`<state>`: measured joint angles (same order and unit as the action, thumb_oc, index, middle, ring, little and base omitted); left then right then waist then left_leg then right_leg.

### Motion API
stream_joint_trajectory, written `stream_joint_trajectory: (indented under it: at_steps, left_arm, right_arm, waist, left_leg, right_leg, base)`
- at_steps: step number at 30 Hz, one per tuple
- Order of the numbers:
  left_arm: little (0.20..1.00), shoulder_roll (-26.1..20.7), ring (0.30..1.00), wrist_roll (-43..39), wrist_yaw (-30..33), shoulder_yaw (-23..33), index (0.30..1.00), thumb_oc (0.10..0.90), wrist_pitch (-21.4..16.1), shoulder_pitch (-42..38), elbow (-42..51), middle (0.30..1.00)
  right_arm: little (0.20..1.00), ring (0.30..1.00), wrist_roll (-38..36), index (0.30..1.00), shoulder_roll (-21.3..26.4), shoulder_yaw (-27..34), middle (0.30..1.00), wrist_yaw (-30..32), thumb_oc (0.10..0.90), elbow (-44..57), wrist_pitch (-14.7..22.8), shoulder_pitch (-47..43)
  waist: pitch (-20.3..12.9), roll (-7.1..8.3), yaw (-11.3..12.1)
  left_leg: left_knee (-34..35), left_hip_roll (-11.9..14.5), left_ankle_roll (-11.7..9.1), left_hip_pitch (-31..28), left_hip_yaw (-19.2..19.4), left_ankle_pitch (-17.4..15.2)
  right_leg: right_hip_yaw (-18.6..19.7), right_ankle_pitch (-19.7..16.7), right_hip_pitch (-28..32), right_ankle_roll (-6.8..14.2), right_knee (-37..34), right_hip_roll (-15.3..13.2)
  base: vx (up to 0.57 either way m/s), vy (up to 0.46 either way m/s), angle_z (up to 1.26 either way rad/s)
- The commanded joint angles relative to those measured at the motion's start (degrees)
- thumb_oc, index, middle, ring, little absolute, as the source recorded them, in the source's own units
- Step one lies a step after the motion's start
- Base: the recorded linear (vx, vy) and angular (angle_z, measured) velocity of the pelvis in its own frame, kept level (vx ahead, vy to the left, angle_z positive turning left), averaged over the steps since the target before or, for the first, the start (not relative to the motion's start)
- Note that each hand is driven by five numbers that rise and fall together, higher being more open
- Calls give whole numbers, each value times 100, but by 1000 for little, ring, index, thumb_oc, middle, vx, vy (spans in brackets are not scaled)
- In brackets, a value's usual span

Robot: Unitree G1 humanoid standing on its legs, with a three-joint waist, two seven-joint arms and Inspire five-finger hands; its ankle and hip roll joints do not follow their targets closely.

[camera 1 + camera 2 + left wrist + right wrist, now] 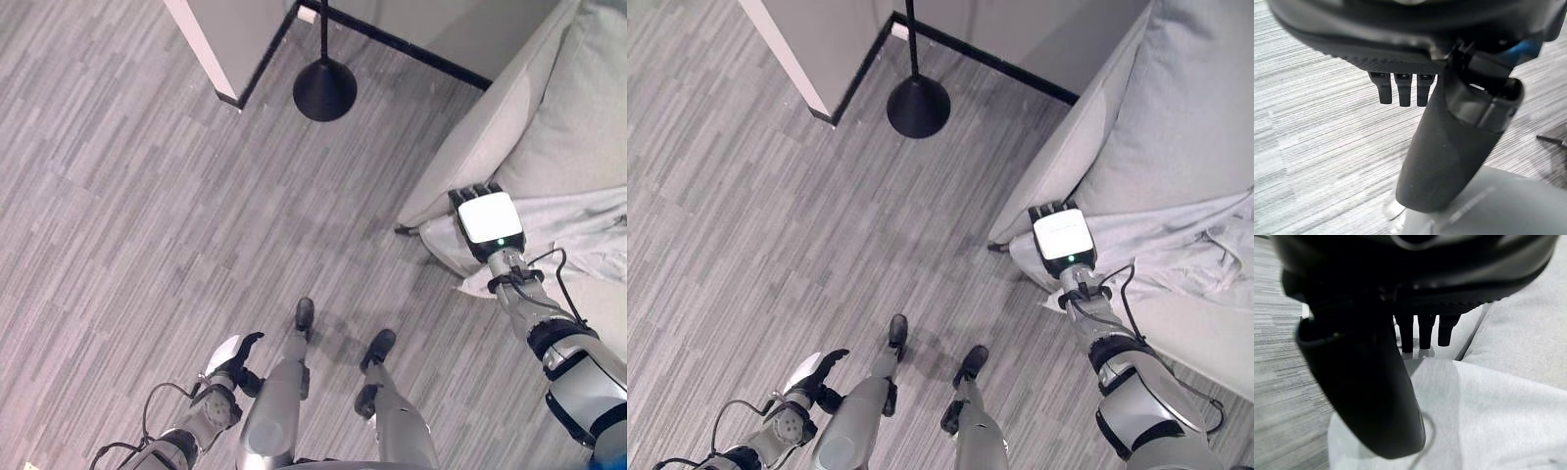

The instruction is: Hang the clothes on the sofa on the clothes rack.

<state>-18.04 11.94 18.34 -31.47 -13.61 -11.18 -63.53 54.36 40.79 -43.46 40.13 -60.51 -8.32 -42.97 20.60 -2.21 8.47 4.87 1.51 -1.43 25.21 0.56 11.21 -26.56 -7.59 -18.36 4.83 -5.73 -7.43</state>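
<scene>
Right hand [487, 220] is out over the sofa's [490, 127] front corner, poised above the pale grey garment [1176, 257] that drapes off the seat edge. In the right wrist view the fingers [1422, 335] hang straight and loose, thumb apart, holding nothing; the cloth lies directly beneath them and spreads away behind the palm, with the seat cushion [1528, 338] just beyond the fingertips. No contact with the fabric that I can make out.

Left hand [231, 360] hangs low over the wood-grain floor [118, 196], fingers [1400, 88] straight, empty.

The clothes rack's round black base [324, 90] and pole stand by the wall corner, well ahead of the right fingertips and off to their left, well apart from the sofa.

Risks, as I judge them: the cloth is thin and flat on the cushion, so closing the fingers may skim the top and pinch nothing. A grab at the overhanging hem alone could drag the whole garment off onto the floor. Carried low, trailing fabric might snag the robot's steps on the way to the rack.
</scene>
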Motion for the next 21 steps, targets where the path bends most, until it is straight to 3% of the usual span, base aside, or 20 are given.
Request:
stream_joint_trajectory:
  at_steps: [1,13,14,15,16,21]
  left_arm:
    - [900,-64,900,57,324,-83,900,800,-162,-65,52,900]
    - [900,-258,900,127,640,-116,900,800,-124,-373,586,900]
    - [900,-259,900,144,654,-113,900,800,-107,-400,587,900]
    - [900,-259,900,144,653,-112,900,800,-107,-400,587,900]
    - [900,-272,900,147,651,-106,900,800,-80,-429,562,900]
    - [900,-325,900,254,680,-79,900,800,39,-533,445,900]
  right_arm:
    - [900,900,335,900,374,-840,900,-1037,800,-1274,-373,-409]
    - [900,900,450,900,255,-1179,900,-1449,800,-1671,-516,-890]
    - [589,589,421,589,184,-1199,589,-1575,593,-1695,-501,-922]
    - [514,514,421,514,183,-1200,514,-1575,543,-1696,-501,-923]
    - [300,300,348,300,88,-1235,300,-1709,400,-1670,-451,-973]
    - [300,300,73,300,-139,-1141,300,-1932,400,-1842,-419,-979]
  waist:
    - [133,-102,331]
    - [359,-146,291]
    - [393,-139,275]
    - [394,-138,275]
    - [422,-122,264]
    - [479,-103,236]
  left_leg:
    - [13,-23,-149,282,-304,-518]
    - [13,-53,-161,667,-279,-412]
    - [13,-49,-155,676,-271,-414]
    - [13,-49,-155,676,-269,-414]
    - [13,-46,-146,679,-277,-416]
    - [13,-53,-137,660,-276,-417]
  right_leg:
    - [436,328,-87,98,73,-28]
    - [610,212,-540,112,73,0]
    - [630,206,-564,111,73,-3]
    - [631,206,-564,111,73,-3]
    - [660,197,-578,105,73,-3]
    - [693,194,-557,90,73,3]
  base:
    - [-3,3,-8]
    - [-2,-3,-12]
    - [1,-7,-4]
    - [0,0,0]
    - [0,0,0]
    - [0,-7,2]
